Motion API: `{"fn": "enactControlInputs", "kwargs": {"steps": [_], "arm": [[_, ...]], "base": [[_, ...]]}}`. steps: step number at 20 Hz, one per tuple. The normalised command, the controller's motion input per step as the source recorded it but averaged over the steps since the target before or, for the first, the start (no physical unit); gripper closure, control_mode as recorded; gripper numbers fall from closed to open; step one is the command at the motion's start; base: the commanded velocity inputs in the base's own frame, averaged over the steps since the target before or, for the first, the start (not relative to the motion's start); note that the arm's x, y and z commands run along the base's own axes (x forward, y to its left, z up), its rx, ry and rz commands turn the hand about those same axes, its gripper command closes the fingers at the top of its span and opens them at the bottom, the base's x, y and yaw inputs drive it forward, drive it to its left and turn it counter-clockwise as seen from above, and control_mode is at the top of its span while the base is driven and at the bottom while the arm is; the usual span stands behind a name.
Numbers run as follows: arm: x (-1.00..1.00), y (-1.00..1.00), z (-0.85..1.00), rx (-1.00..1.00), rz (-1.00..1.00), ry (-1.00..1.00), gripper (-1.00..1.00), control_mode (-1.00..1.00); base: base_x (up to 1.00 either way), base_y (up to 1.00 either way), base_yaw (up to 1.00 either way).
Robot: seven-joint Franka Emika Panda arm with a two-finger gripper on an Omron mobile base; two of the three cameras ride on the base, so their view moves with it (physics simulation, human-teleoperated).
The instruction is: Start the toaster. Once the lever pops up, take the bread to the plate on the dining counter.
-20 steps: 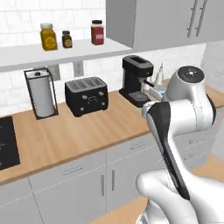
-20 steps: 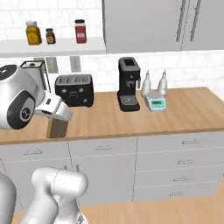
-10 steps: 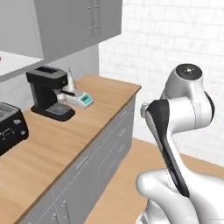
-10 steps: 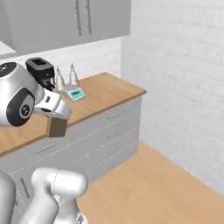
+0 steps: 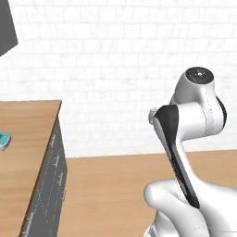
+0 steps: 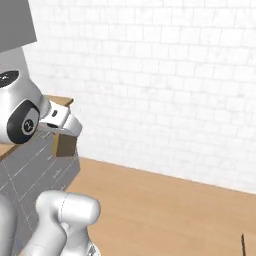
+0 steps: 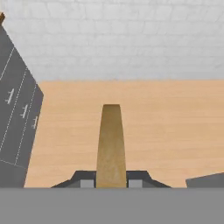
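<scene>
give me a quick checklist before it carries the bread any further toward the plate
1. Bread clamped in the end effector: ok, the slice stands edge-on between the fingers.
2. Bread hanging clear of the grey cabinets: ok in the right base view.
3. Floor ahead free of obstacles: ok, bare wood up to the brick wall.
4. Plate located: cannot tell.
5. Dining counter located: cannot tell.
6. Slice square in the grip: cannot tell, its base is hidden.

bread: matt tan crumb | floor: smooth light wood | wall: white brick
</scene>
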Motion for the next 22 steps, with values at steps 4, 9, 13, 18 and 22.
{"fn": "enactControlInputs", "kwargs": {"steps": [4, 9, 13, 18, 22], "arm": [[0.00, 0.00, 0.00, 0.00, 0.00, 0.00, 1.00, 1.00], [0.00, 0.00, 0.00, 0.00, 0.00, 0.00, 1.00, 1.00], [0.00, 0.00, 0.00, 0.00, 0.00, 0.00, 1.00, 1.00], [0.00, 0.00, 0.00, 0.00, 0.00, 0.00, 1.00, 1.00], [0.00, 0.00, 0.00, 0.00, 0.00, 0.00, 1.00, 1.00]], "base": [[0.02, -0.38, -0.80], [0.50, -0.24, -0.62], [0.93, 0.01, -0.46], [0.95, 0.15, -0.45], [0.86, 0.03, -0.53]]}}
